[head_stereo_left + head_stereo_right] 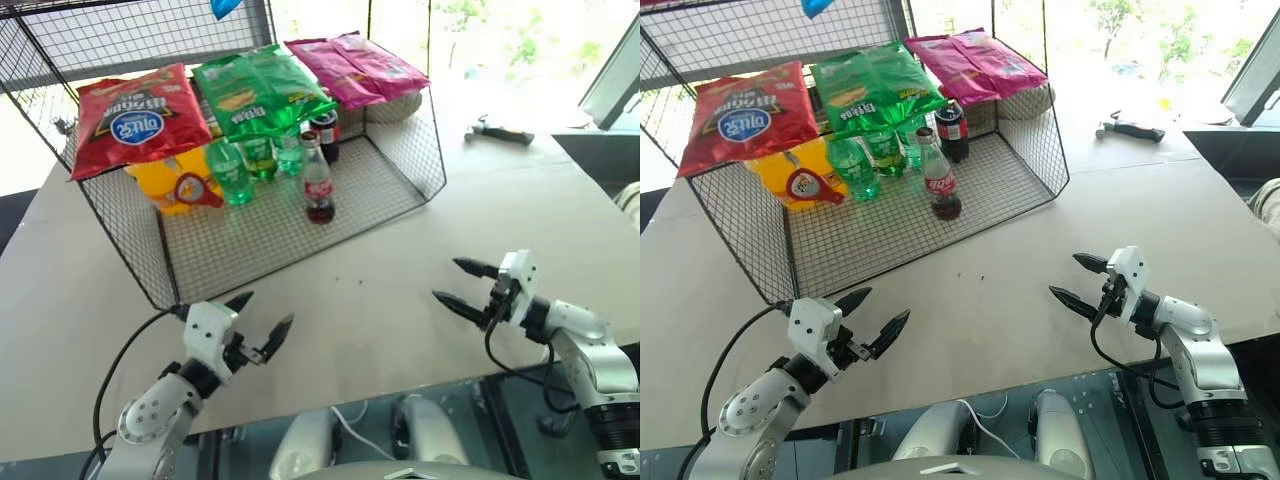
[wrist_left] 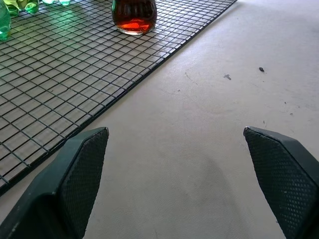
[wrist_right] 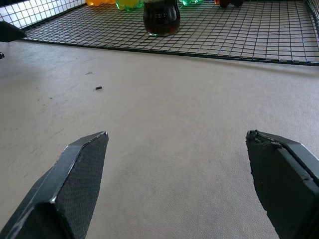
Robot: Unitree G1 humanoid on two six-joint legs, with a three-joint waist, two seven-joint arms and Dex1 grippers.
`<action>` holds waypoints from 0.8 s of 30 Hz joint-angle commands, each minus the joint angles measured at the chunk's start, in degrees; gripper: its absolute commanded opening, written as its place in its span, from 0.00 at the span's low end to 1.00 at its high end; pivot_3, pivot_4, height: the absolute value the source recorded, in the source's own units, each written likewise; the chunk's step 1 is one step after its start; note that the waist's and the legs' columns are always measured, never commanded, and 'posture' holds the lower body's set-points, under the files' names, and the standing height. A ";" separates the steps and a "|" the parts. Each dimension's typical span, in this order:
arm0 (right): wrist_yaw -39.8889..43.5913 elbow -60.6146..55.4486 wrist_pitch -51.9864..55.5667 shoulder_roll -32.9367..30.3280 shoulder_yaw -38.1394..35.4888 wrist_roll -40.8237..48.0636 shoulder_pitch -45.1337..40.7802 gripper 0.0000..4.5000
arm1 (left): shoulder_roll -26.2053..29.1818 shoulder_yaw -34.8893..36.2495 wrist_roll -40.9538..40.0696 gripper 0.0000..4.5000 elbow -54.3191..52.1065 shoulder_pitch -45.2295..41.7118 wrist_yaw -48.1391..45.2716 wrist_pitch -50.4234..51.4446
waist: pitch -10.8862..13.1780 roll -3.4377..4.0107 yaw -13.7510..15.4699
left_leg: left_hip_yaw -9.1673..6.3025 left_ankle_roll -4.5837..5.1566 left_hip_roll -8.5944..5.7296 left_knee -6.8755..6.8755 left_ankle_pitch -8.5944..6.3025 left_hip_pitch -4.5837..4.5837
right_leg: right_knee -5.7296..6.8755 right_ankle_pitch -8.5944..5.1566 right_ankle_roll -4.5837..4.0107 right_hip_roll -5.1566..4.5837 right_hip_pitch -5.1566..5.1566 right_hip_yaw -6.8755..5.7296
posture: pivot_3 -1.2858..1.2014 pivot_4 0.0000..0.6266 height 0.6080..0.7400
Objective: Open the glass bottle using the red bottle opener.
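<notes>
The left gripper [image 1: 262,317] is seen at 7 o'clock and the right gripper [image 1: 462,285] at 4 o'clock, both low over the bench [image 1: 400,300], fingers spread wide with nothing held. The glass bottle [image 1: 318,181] stands upright at 12 o'clock on the floor of the wire basket [image 1: 250,235], just beside the green bottles [image 1: 245,165]. The red bottle opener cannot be located. A reach into the crowded basket is judged likely to topple the bottle or snag the mesh.

No lettering is legible on the upside-down snack bags [image 1: 135,118] or the glass bottle [image 1: 318,183].
</notes>
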 commanded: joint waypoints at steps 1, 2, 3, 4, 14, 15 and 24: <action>1.13 0.30 -0.16 -0.34 -0.52 0.31 -1.55 0.99 | -0.46 -0.10 0.06 1.00 -2.18 1.16 0.30 -0.81 | 0.00 0.00 0.00 | 0.00 0.00 0.00 0.00 0.00 0.00 | 0.00 0.02 -0.03 0.00 0.00 0.00 | 0.52 0.24 0.96; 1.50 0.57 -0.05 -0.52 -0.27 0.07 -2.04 0.99 | -0.70 -0.05 0.03 1.00 -1.95 1.56 0.41 -1.06 | 0.00 0.00 -0.01 | 0.00 0.00 0.00 0.00 0.00 0.00 | 0.00 0.03 -0.05 0.00 0.00 0.00 | 0.52 0.24 0.96; 1.77 0.77 -0.06 -0.65 -0.11 -0.12 -2.35 0.99 | -0.88 0.03 -0.03 1.00 -1.69 1.81 0.43 -1.30 | 0.00 0.00 -0.04 | 0.02 0.00 0.00 0.00 0.00 0.00 | 0.00 0.03 -0.05 0.00 0.00 0.01 | 0.52 0.24 0.96; 1.93 0.92 -0.08 -0.70 -0.06 -0.23 -2.52 0.99 | -1.00 0.10 -0.01 1.00 -1.52 1.91 0.41 -1.53 | 0.00 0.00 -0.04 | 0.04 0.00 -0.01 0.00 0.00 0.01 | 0.00 0.03 -0.05 0.00 0.00 0.03 | 0.52 0.24 0.96; 2.42 0.67 -0.24 -0.30 0.35 -1.06 -2.60 0.99 | -1.08 1.14 -0.35 1.00 -0.92 1.51 -0.09 -3.82 | 0.02 -0.01 0.00 | 0.02 0.00 0.00 0.00 0.00 0.00 | 0.00 0.01 -0.02 0.00 -0.01 0.01 | 0.52 0.24 0.96; 2.50 0.67 -0.40 -0.28 0.52 -1.32 -2.58 0.99 | -1.13 1.36 -0.55 1.00 -0.91 1.36 -0.10 -4.01 | 0.02 -0.01 0.01 | 0.02 0.00 0.00 0.00 0.00 0.00 | 0.00 0.01 -0.02 0.00 0.00 0.01 | 0.52 0.24 0.96; 2.00 -1.42 -0.90 0.21 1.52 -2.33 -2.55 0.99 | -2.60 2.70 -1.68 1.00 0.24 -2.03 1.14 -4.52 | 0.02 -0.01 0.03 | 0.02 0.00 -0.01 0.00 0.00 0.00 | 0.01 0.04 -0.07 0.02 -0.01 0.00 | 0.52 0.24 0.96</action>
